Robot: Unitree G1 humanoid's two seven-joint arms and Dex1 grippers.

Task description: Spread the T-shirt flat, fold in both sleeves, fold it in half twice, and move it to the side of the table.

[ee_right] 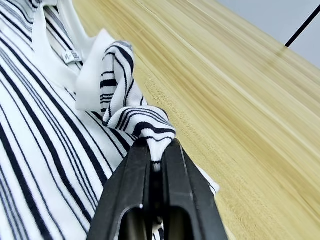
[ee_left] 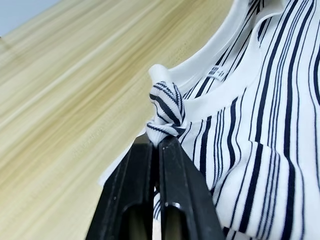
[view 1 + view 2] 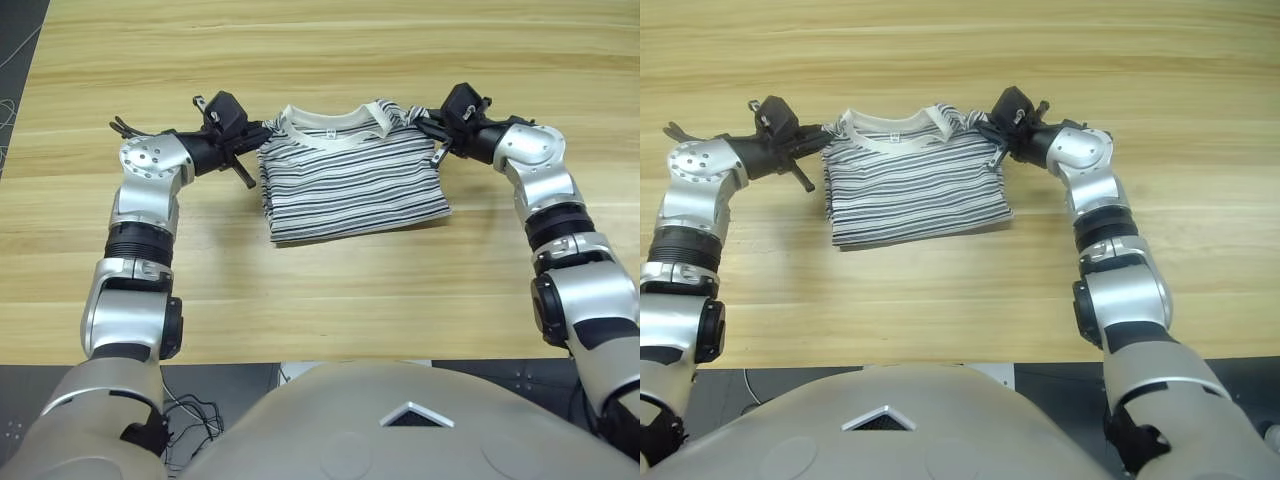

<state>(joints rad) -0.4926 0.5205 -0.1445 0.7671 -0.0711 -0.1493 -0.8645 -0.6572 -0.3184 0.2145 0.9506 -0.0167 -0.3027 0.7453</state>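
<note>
Left gripper [image 3: 262, 128] and right gripper [image 3: 425, 125] pinch T-shirt [image 3: 350, 185] (table [image 3: 300, 60] beneath).

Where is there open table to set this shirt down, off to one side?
Bare table runs beyond the collar to the far edge, outside each arm, and between the hem of the T-shirt and the front edge. It is crowded at both shoulders, where the left gripper and right gripper pinch fabric.
</note>
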